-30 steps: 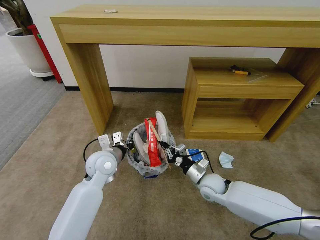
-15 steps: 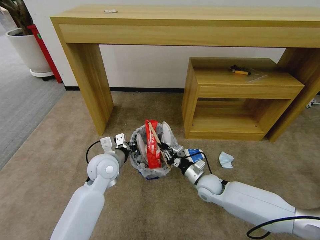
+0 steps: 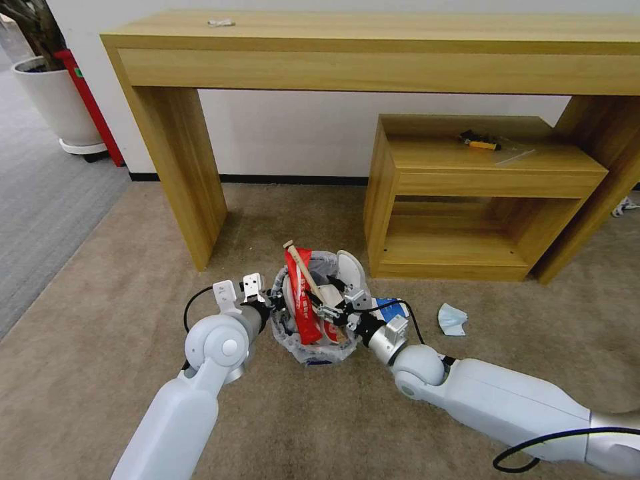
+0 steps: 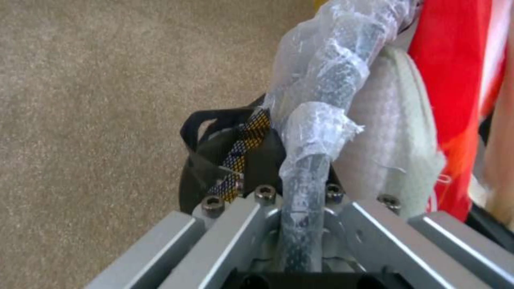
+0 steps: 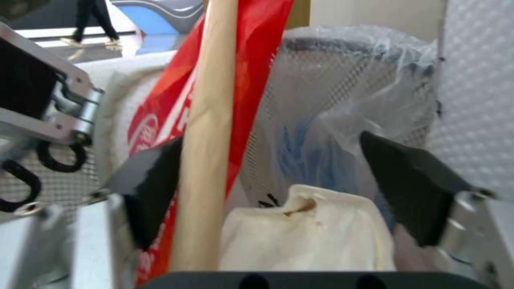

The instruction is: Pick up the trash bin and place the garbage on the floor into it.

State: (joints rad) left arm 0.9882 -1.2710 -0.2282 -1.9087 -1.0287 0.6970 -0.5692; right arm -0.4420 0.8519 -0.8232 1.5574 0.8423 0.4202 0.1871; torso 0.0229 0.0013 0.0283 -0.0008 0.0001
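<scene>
The trash bin [image 3: 313,337], black mesh with a clear liner, hangs low over the beige floor [image 3: 133,320]. My left gripper [image 3: 270,308] is shut on its rim [image 4: 305,176]. Inside stand a red wrapper [image 3: 303,300], two white slippers [image 3: 350,267] and a wooden stick [image 3: 299,265]. My right gripper [image 3: 333,308] is open over the bin. In the right wrist view the right gripper [image 5: 273,140] has the stick [image 5: 206,140] leaning on one finger [image 5: 155,188], and a white paper wad [image 5: 305,228] below. A pale blue mask [image 3: 452,319] and a blue-white packet [image 3: 390,308] lie on the carpet to the right.
A long wooden desk [image 3: 373,47] stands along the wall, with a low wooden shelf unit [image 3: 480,193] just behind and right of the bin. A white plant pot [image 3: 57,100] and a red box [image 3: 90,107] stand far left, beside grey ribbed carpet [image 3: 40,200].
The bin, held by my left gripper, has shifted right and slightly toward me. The right gripper stayed at its rim, and the stick and red wrapper now lean more to the left.
</scene>
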